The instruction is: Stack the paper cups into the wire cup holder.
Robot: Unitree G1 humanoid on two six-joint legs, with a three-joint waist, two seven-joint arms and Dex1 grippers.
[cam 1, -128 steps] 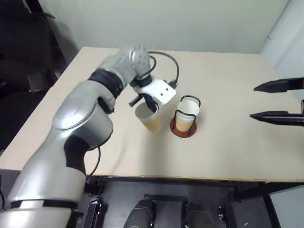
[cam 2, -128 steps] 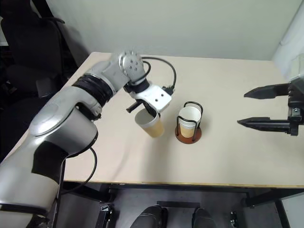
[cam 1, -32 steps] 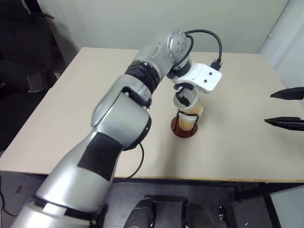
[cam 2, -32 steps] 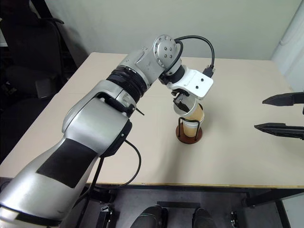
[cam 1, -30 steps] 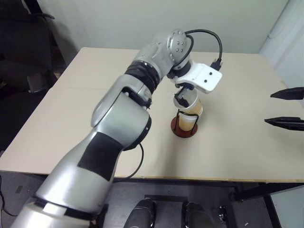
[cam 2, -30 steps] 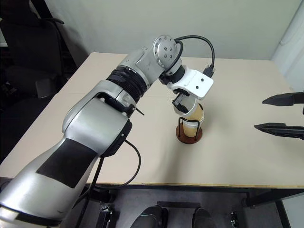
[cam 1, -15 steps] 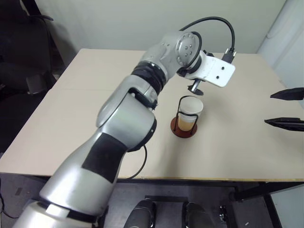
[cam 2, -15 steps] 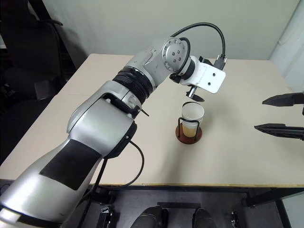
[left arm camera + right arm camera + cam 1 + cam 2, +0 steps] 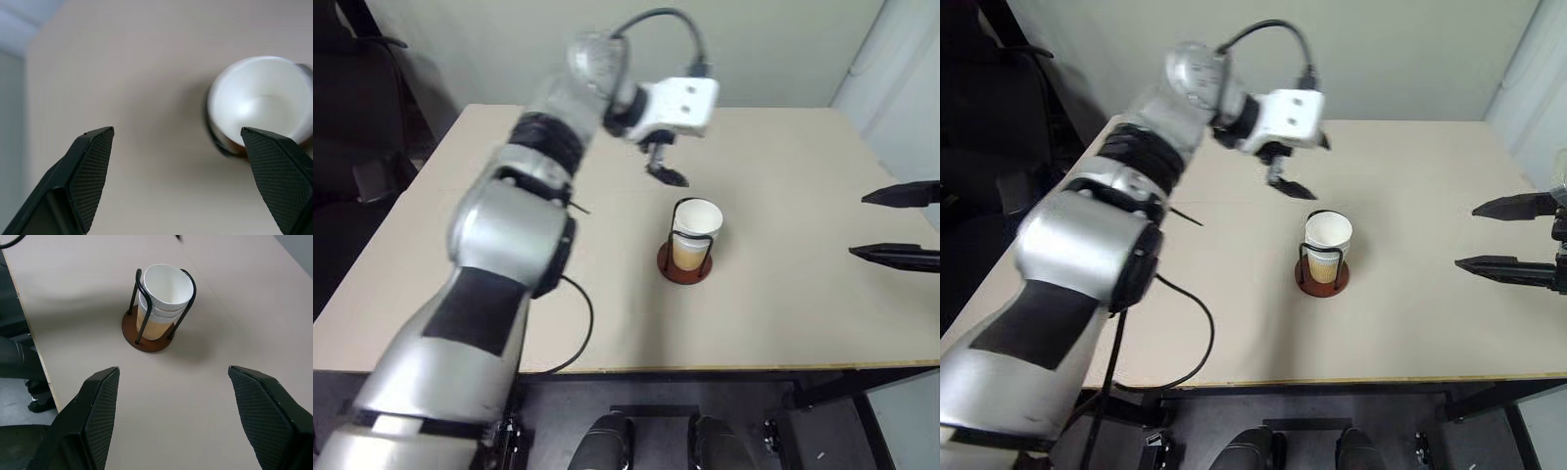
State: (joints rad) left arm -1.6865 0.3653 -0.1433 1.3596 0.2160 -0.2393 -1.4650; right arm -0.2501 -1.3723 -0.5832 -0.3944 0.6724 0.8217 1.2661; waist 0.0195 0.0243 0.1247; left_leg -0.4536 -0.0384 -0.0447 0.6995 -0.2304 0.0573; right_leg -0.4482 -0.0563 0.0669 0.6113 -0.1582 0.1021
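Left gripper (image 9: 664, 170) hangs empty above the table (image 9: 783, 274), its two black fingers spread wide apart, up and to the left of the wire cup holder (image 9: 154, 335) and clear of it. From where I sit at the controls, the paper cups (image 9: 164, 301) look nested one inside another within the holder's black wire loops: I count what seem to be three white rims close together in the right wrist view, the top cup upright with its white inside showing. The holder's reddish-brown base sits flat near the middle of the table. My right gripper (image 9: 1513, 235) waits well off to the right, jaws parted, holding nothing. I see no loose cup on the tabletop, so I judge the stacking step finished. The next move calls for little: I would draw the left arm back and check that the stack sits straight.
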